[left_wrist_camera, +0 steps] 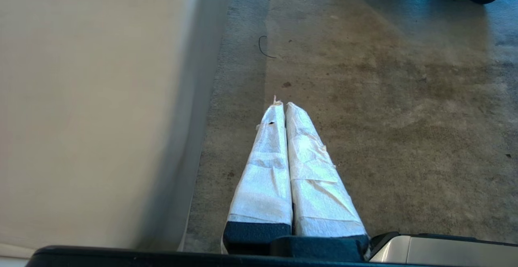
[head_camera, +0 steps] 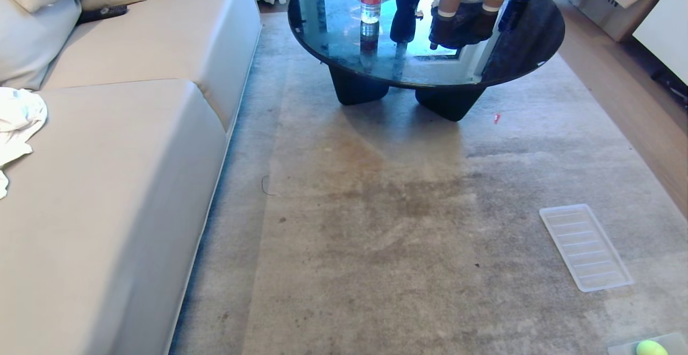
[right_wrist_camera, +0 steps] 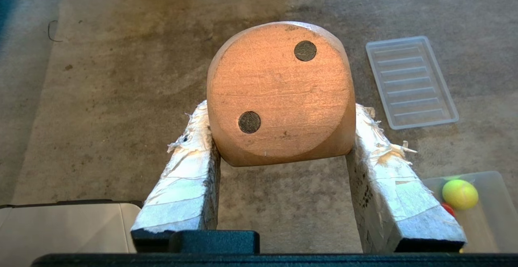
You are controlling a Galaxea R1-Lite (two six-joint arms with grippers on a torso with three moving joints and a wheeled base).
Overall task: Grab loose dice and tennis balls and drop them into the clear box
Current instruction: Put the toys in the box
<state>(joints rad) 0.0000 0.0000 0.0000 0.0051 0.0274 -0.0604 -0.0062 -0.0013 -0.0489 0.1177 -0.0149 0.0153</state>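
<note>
My right gripper is shut on a beige die, gripped by its sides above the carpet, a two-pip face toward the camera. The clear box sits on the carpet at the near right edge of the head view, with a tennis ball in it. In the right wrist view the clear box lies beside the right finger, holding the tennis ball and a bit of something red. My left gripper is shut and empty, hanging over the carpet beside the sofa. Neither arm shows in the head view.
A beige sofa fills the left. A round dark glass coffee table with cups and a bottle stands ahead. A flat ribbed translucent tray lies on the grey carpet at the right. Cardboard boxes stand at the far right.
</note>
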